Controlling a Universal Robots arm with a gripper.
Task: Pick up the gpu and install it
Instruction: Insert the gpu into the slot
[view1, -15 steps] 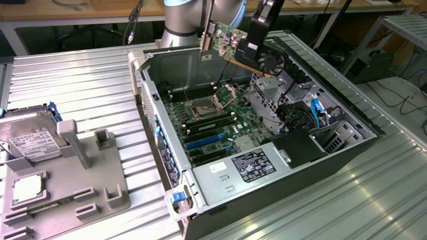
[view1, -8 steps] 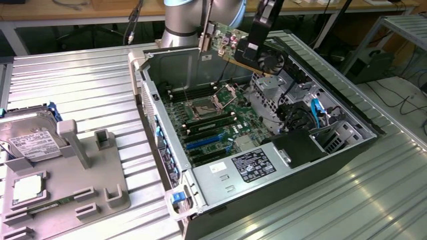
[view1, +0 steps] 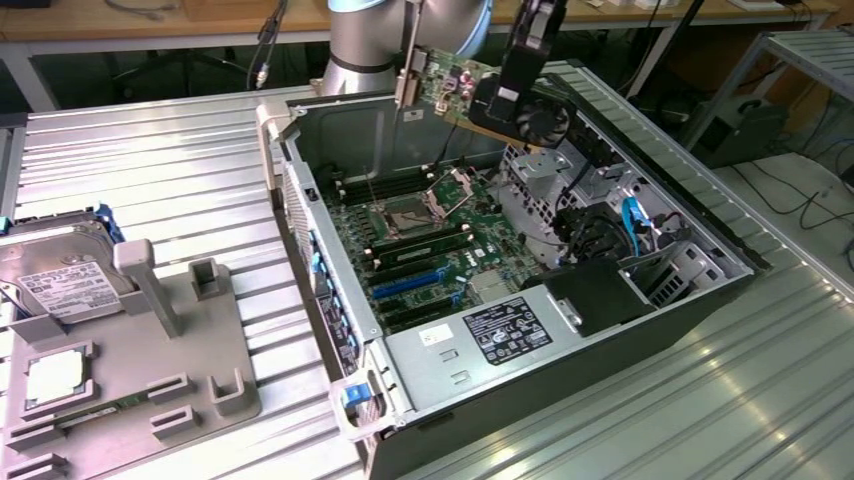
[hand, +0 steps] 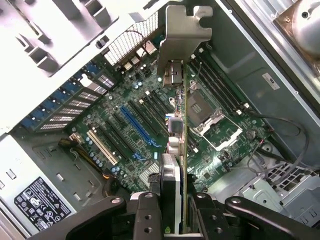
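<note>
We have the gpu (view1: 497, 98) in the air above the far end of the open PC case (view1: 694, 300), well clear of the motherboard (view1: 427, 245). The jaws are closed on it at the fan-shroud end and are holding it on edge. In the exterior view the silver bracket end points to the exterior view's left, and the black fan faces the near side.

In the wrist view the gpu (hand: 176, 150) is edge-on, with its bracket (hand: 185, 30) at the end away from the jaws. From there its line sits between the blue slot (hand: 137, 125) and the empty CPU socket (hand: 207, 112), touching neither.

The labelled power supply (view1: 514, 330) is at the near end of the case. On the exterior view's left, a grey fixture (view1: 200, 390) on the tabletop (view1: 160, 170) carries the hard drive (view1: 60, 275) and the processor chip (view1: 56, 375).
</note>
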